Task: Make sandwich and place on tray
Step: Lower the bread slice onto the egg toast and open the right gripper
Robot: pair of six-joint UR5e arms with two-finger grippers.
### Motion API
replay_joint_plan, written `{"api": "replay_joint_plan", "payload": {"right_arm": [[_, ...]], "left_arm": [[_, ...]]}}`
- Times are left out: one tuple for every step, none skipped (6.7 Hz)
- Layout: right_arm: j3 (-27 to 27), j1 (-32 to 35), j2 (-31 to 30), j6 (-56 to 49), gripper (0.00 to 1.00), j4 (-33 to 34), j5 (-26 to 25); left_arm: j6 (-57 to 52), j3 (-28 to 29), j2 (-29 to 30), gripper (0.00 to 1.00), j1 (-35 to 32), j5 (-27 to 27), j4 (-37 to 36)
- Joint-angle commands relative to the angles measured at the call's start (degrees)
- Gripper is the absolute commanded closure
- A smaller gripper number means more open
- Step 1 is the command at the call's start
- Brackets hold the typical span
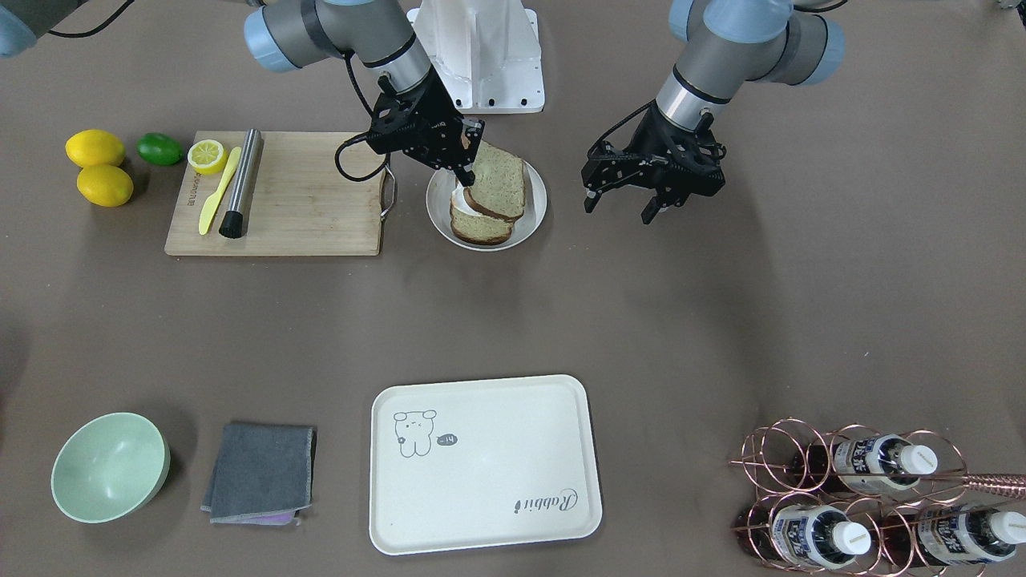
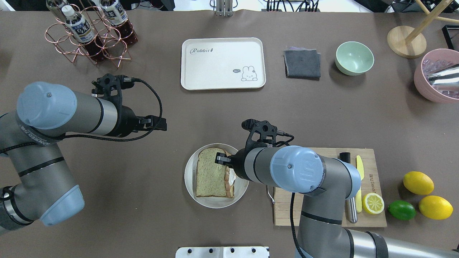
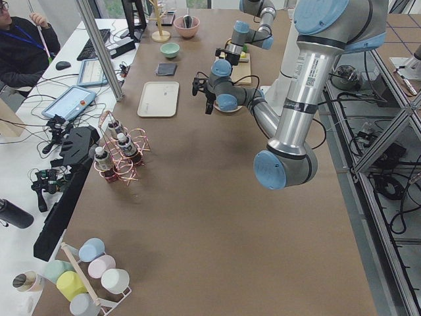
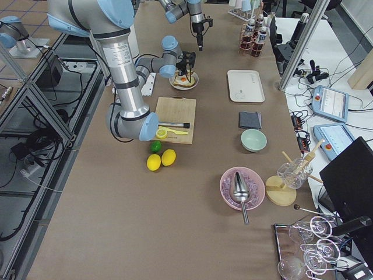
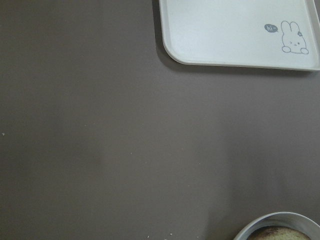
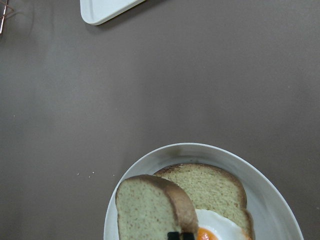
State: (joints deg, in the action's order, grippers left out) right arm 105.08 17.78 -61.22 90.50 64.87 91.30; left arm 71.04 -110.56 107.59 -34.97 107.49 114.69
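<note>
The sandwich parts are on the round plate [image 1: 535, 223]: a bottom bread slice [image 1: 479, 228] with the fried egg [image 6: 220, 231] on it. My right gripper [image 1: 465, 170] is shut on the top bread slice [image 1: 498, 183] and holds it tilted over the egg, as the right wrist view shows [image 6: 150, 207]. In the overhead view this slice [image 2: 211, 172] covers most of the plate [image 2: 189, 181]. My left gripper [image 1: 633, 207] is open and empty, beside the plate and above the table. The cream tray [image 1: 481, 465] lies bare at the table's far side [image 2: 222, 64].
A wooden cutting board [image 1: 313, 200] with a yellow knife [image 1: 218, 191], a metal rod [image 1: 240, 183] and a lemon half [image 1: 208, 155] lies beside the plate. Two lemons [image 1: 96, 148], a lime [image 1: 159, 149], a green bowl [image 1: 108, 466], a grey cloth [image 1: 260, 473] and a bottle rack [image 1: 866, 497] stand around.
</note>
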Motion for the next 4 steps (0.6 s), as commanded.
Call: {"api": "replay_joint_plan", "payload": {"right_arm": [[-1.54,-0.03,0.39,-0.15,1.00,-0.19,-1.12],[-3.02,-0.03,0.31,-0.15,1.00,-0.27,-1.47],[-2.95,0.06,0.13,-0.59,1.00,-0.27,-1.56],[-2.69,0.06,-0.30,-1.29,0.58,-0.28,-1.21]], "left_arm": [[-0.11,0.17,0.25,0.03,0.08,0.00,0.01],[-0.11,0.35,0.60,0.03,0.16,0.00,0.01],[-0.11,0.52,0.78,0.03,0.16,-0.09,0.01],[-0.11,0.61,0.78,0.03,0.25,-0.09,0.01]]}}
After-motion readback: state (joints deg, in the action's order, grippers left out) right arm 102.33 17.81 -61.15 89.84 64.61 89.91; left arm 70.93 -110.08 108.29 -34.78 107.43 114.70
